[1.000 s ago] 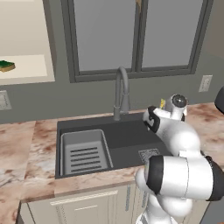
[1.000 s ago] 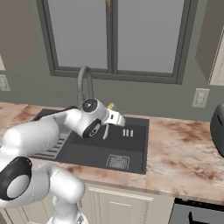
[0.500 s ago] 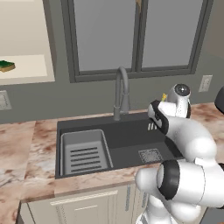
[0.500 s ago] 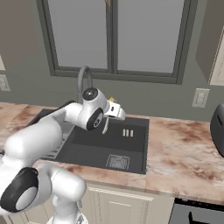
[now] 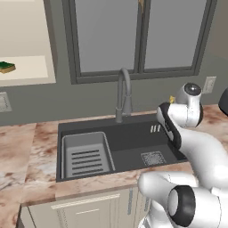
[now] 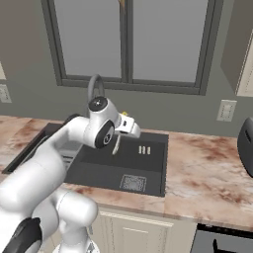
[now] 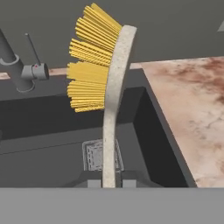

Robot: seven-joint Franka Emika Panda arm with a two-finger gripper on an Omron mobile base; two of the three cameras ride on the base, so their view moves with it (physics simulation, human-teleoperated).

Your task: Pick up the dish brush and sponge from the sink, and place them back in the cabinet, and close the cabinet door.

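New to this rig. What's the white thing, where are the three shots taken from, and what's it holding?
The white thing is a rendered robot arm on a drivable base, in a simulated kitchen. Two pictures come from cameras on the base, behind the arm to its left and right. The third looks along the gripper from the hand. It is shut on the dish brush, cream handle and yellow bristles, held above the black sink. The faucet stands behind the basin and a ribbed drainer tray sits inside. The green sponge already lies on the cabinet shelf.

Open air surrounds the end effector (image 6: pixel 129 129) above the sink (image 5: pixel 133 149), with the arched faucet (image 5: pixel 123 93) standing to its left and bare marble desk (image 6: pixel 207 168) to its right.
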